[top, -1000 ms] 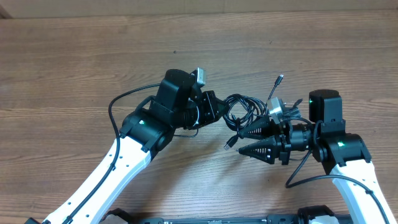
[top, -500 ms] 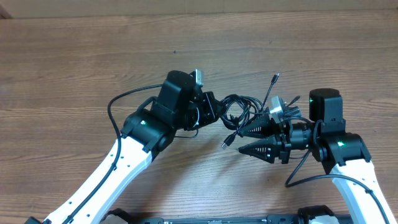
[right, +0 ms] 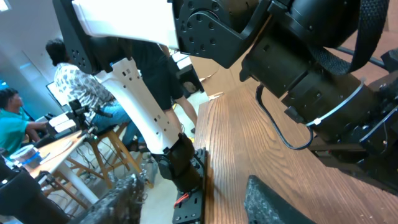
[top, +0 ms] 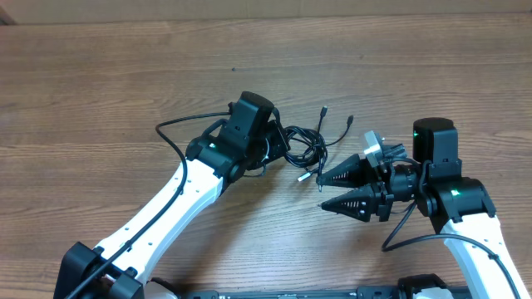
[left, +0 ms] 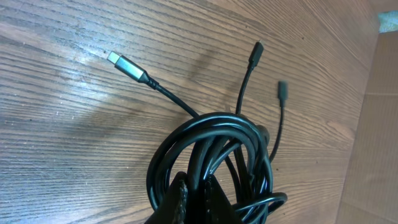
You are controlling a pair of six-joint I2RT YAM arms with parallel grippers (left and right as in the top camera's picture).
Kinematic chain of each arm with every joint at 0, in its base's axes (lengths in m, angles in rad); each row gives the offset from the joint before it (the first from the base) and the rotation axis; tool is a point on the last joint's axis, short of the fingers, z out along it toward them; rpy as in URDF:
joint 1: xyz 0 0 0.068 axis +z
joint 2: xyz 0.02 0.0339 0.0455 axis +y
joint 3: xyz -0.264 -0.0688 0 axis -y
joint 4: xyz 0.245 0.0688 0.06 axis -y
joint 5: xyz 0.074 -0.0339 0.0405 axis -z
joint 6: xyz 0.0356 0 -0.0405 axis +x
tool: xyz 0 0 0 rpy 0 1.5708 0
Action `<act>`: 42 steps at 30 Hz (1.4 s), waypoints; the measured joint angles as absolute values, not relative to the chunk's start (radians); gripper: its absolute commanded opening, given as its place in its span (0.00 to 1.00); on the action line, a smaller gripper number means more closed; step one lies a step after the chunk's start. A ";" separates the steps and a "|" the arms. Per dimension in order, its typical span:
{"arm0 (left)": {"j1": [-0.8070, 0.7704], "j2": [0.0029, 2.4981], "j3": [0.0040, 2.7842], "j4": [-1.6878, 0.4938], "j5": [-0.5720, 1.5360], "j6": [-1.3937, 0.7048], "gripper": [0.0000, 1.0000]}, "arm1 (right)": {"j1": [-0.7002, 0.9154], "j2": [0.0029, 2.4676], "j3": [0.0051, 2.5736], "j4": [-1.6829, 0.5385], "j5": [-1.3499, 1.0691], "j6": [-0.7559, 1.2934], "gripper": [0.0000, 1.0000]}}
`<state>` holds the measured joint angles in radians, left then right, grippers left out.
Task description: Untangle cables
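Note:
The cables [top: 306, 146] are a bundle of thin black cords coiled in loops at the table's middle, with loose ends running out to small plug tips. My left gripper [top: 278, 143] is shut on several loops of the bundle; the left wrist view shows its fingers [left: 198, 198] pinching the coil [left: 214, 155], with a silvery plug [left: 121, 63] and two dark plugs sticking out. My right gripper [top: 322, 192] is open and empty, just right of the bundle, fingers pointing left. In the right wrist view its fingers [right: 196, 199] hold nothing and no cable shows.
The wooden table [top: 100, 100] carries both arms. The left arm's own thicker black wire [top: 170, 133] loops out beside it. The table's front edge and the arm base [right: 186, 168] show in the right wrist view.
My left gripper has moved down and turned, dragging the bundle; the loose plug ends have swung up and right. My right gripper still stands open and empty.

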<state>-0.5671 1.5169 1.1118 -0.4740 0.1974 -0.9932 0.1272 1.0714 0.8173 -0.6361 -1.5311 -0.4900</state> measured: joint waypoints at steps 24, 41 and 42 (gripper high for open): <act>-0.471 1.471 1.112 -0.417 0.409 -0.842 0.04 | 0.127 1.077 0.817 -0.560 -0.918 -0.191 0.68; -0.471 1.470 1.112 -0.396 0.484 -0.797 0.04 | 0.127 1.201 0.817 -0.535 -0.886 -0.176 0.55; -0.471 1.470 1.112 -0.396 0.487 -0.793 0.04 | 0.127 1.201 0.817 -0.533 -0.886 -0.177 0.56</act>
